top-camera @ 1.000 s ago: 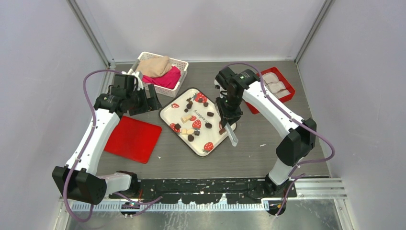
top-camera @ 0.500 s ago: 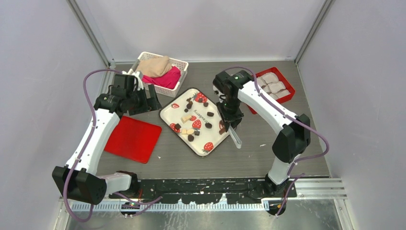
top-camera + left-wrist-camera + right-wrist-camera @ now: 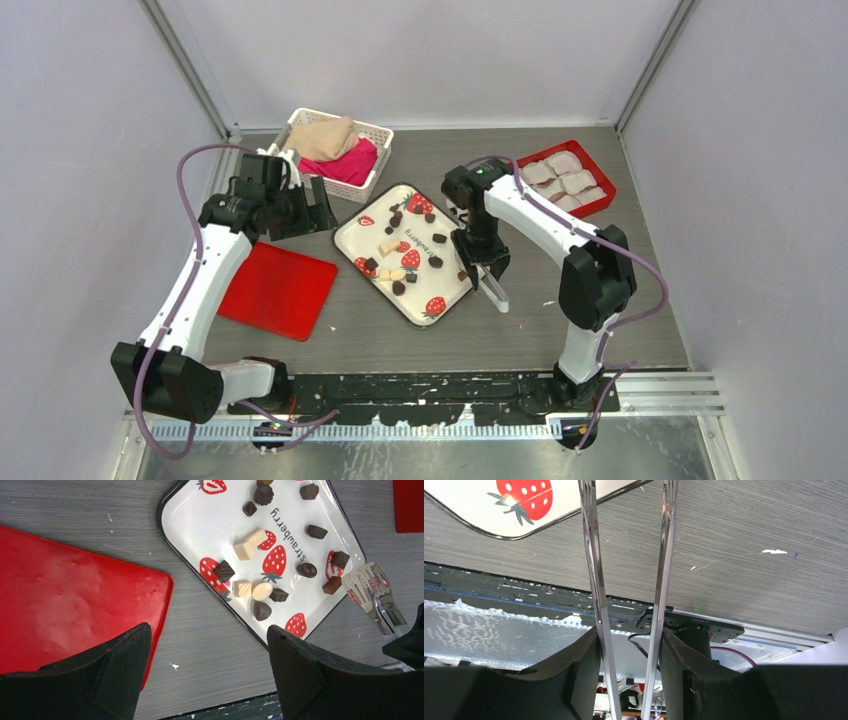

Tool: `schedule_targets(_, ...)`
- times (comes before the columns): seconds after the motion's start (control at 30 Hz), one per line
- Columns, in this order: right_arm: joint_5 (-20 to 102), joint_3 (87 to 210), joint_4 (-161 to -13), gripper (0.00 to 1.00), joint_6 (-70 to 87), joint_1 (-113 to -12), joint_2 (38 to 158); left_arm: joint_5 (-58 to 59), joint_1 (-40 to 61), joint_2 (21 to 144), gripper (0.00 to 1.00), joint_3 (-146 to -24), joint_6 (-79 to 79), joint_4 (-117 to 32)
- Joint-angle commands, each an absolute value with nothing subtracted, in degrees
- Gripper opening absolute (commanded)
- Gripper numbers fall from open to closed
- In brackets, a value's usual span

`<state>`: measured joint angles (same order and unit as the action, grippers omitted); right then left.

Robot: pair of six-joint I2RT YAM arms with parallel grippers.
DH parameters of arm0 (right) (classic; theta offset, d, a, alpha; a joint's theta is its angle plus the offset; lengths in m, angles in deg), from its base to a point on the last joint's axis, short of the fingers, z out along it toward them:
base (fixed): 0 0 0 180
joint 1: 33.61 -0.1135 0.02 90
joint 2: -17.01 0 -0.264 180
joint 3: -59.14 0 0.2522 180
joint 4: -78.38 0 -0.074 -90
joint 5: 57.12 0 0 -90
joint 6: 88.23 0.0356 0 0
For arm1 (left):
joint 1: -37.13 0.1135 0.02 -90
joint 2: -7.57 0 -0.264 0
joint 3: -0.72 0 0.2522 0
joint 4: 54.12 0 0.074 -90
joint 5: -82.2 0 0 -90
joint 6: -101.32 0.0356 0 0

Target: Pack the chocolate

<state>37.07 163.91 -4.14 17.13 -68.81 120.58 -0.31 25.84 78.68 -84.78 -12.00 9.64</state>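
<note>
The grey table (image 3: 520,320) carries everything. The biggest item on it is the white strawberry-print tray (image 3: 200,530), which lies ahead of the left gripper (image 3: 206,635) and runs across to the right gripper (image 3: 480,255). A flat red mat (image 3: 65,605) sits just outside the left jaws' left finger. A white basket (image 3: 375,130) of cloth stands behind them, and a red box (image 3: 603,172) of pale packets lies well beyond the right jaws. The left jaws are spread wide with nothing between them. The right jaws are closed on the handle end of a pair of metal tongs (image 3: 629,580), whose two blades stand apart (their tips run out of the wrist view, so I cannot tell from there whether they hold anything). In the left wrist view the tips sit at the tray's near-right rim, just beside a brown piece, and look empty. The chocolates (image 3: 306,570) are all scattered on the tray, dark lumps mixed with a few pale ones. The main risk, I judge, is the pinch. The lumps are small and smooth, and blades closing off-centre could flick one off the tray. Tips catching the rim could shove the tray, and a loose hold could drop a piece on the way to the box.
</note>
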Motion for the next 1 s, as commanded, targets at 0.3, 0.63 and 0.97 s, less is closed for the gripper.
schedule_targets(0.3,33.1,168.5,-6.2,0.49,18.8,-68.5,124.6,-2.3,25.6,77.9,0.86,-85.6,-10.0,8.7)
schedule_targets(0.63,30.8,168.0,-6.3,0.53,18.1,-68.4,126.7,-2.7,25.6,78.0,0.86,-85.6,-9.9,8.6)
schedule_targets(0.97,31.8,166.7,-8.6,0.46,17.5,-68.4,127.4,-2.9,25.6,78.1,0.86,-85.6,-10.1,8.4)
